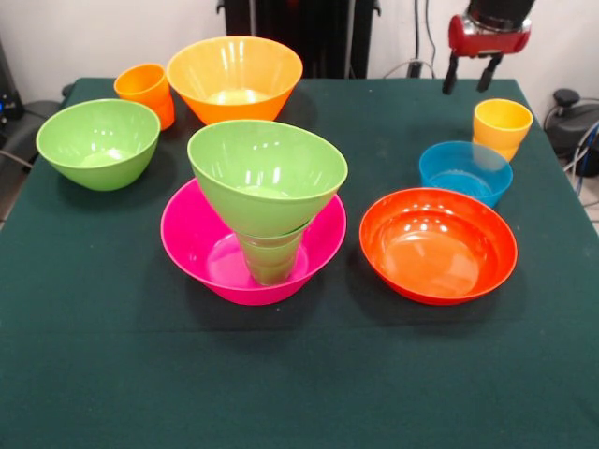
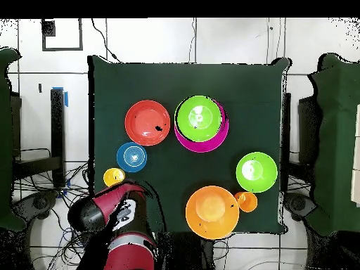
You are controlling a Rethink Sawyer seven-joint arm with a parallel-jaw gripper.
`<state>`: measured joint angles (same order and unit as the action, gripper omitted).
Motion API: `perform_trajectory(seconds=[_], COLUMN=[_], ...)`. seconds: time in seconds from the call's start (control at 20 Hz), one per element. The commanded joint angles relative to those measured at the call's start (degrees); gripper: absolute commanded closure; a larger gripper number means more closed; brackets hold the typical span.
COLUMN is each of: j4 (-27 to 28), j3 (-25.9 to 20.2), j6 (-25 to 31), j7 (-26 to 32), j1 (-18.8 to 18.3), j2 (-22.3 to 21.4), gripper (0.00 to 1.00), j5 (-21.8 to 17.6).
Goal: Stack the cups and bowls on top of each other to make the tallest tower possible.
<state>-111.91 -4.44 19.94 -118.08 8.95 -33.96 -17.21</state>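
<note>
Pink plastic forms the base of the tower: the large pink bowl sits mid-table, a green cup stands in it, and a light green bowl rests on the cup, tilted toward the camera. What lies between cup and bowl is hard to read; a faint green rim there may be another piece. From above, the light green bowl hides the cup entirely and leaves only a crescent of the pink bowl. The red-orange bowl sits beside the tower, with the translucent blue bowl behind it and the yellow cup just past that, its base screened by the blue rim. A second light green bowl, the orange bowl and the orange cup stand apart at the far side, the cup partly hidden behind that green bowl. The gripper hangs above the yellow cup, cut off at the top edge; its two dark fingers are spread with nothing between them. On the overhead view the arm covers the gripper
</note>
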Motion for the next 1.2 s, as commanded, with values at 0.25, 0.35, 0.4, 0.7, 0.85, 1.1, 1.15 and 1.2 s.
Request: perform_trajectory(seconds=[0.25,0.35,0.4,0.7,0.85,1.1,1.15,1.2], j4=[2.8,1.8,1.2,0.7,1.0,2.3,2.7,3.0], j3=[-3.9,-3.9,-4.1,-5.1,-5.2,-5.0,-5.3,-5.5], j6=[-1.9,-0.6,0.2,3.0,4.4,5.6,5.6,5.6], j7=[0.0,-0.6,-0.8,-1.0,-0.7,0.3,0.6,1.0], j1=[-1.5,-1.1,-1.1,-1.3,-1.3,-0.9,-1.1,-1.3], j2=[2.2,-0.2,-1.4,-4.9,-5.9,-7.4,-7.3,-7.2], gripper=[0.0,0.0,0.0,0.0,0.0,0.0,0.0,0.0], j5=[-4.1,-3.4,-2.9,-1.0,-0.9,-1.5,-1.6,-1.8])
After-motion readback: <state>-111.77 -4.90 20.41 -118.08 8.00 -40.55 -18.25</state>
